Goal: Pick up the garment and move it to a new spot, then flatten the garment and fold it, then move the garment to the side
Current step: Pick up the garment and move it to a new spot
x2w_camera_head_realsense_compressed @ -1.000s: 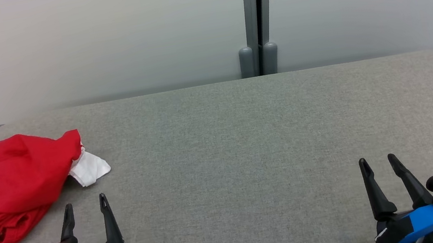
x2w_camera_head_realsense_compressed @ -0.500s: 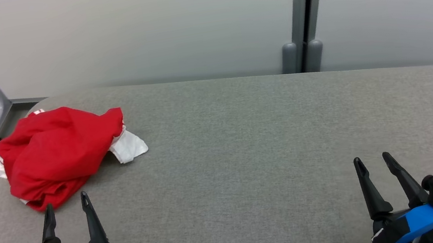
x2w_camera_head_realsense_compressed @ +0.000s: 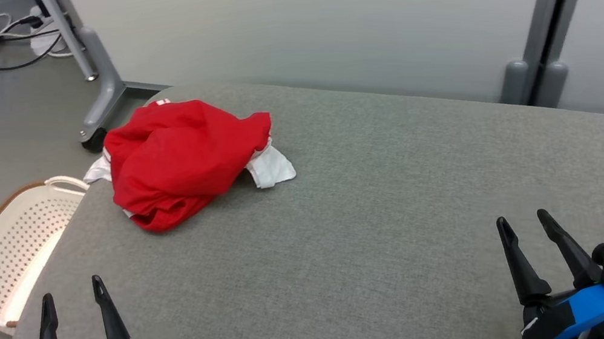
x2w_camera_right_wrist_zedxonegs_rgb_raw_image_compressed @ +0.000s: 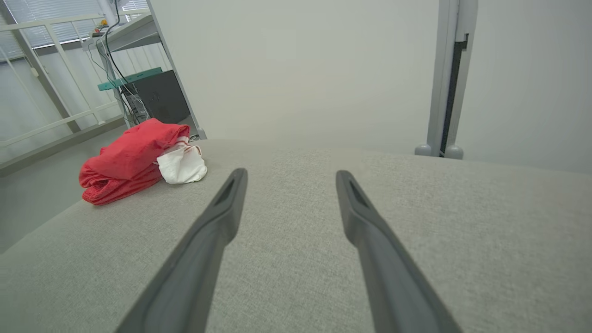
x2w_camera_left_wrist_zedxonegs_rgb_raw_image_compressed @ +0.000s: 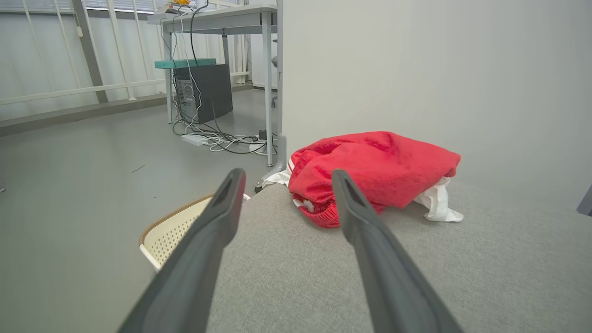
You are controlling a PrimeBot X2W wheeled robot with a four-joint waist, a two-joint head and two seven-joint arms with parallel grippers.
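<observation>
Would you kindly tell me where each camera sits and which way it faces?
Head view: on the head, looking down at the table, red garment and basket; left gripper and right gripper show, open.
Left wrist view: on the left wrist, at the table's edge, facing the garment; own fingers show.
Right wrist view: on the right wrist, facing across the table to the wall; own fingers show.
Both wrist views share the garment.

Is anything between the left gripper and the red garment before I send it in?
Nothing visible. Only bare grey table surface lies between the open left gripper and the garment, which is crumpled near the table's far left corner. The perforated basket sits on the floor off the table's left edge, outside that path.
</observation>
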